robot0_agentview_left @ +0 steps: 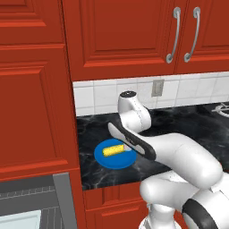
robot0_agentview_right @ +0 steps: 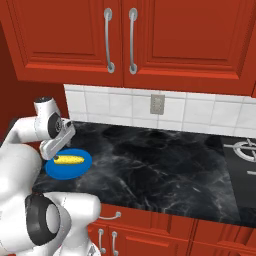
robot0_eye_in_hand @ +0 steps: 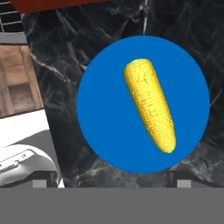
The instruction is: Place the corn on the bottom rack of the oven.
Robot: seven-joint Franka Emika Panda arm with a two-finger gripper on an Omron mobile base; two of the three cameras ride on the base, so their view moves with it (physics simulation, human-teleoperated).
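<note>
The yellow corn [robot0_eye_in_hand: 151, 105] lies on a round blue plate [robot0_eye_in_hand: 105, 118] near the left end of the black marble counter [robot0_agentview_left: 179, 125]. It also shows in the base views, corn [robot0_agentview_left: 114, 149] on plate [robot0_agentview_left: 112, 162], and corn [robot0_agentview_right: 69, 160] on plate [robot0_agentview_right: 60, 171]. My gripper [robot0_eye_in_hand: 114, 179] hovers just above the plate, open, with its two dark tips spread wider than the cob and nothing between them. The oven [robot0_agentview_left: 65, 197] is low at the left, below counter height. Grey rack wires [robot0_agentview_left: 24, 193] and a pale panel [robot0_agentview_left: 18, 220] show inside it.
Red cabinets [robot0_agentview_left: 36, 103] form a tall wall left of the counter, and upper doors with metal handles [robot0_agentview_right: 120, 40] hang overhead. A tiled backsplash with an outlet [robot0_agentview_right: 157, 104] runs behind. A stove burner [robot0_agentview_right: 247, 150] sits at the far right.
</note>
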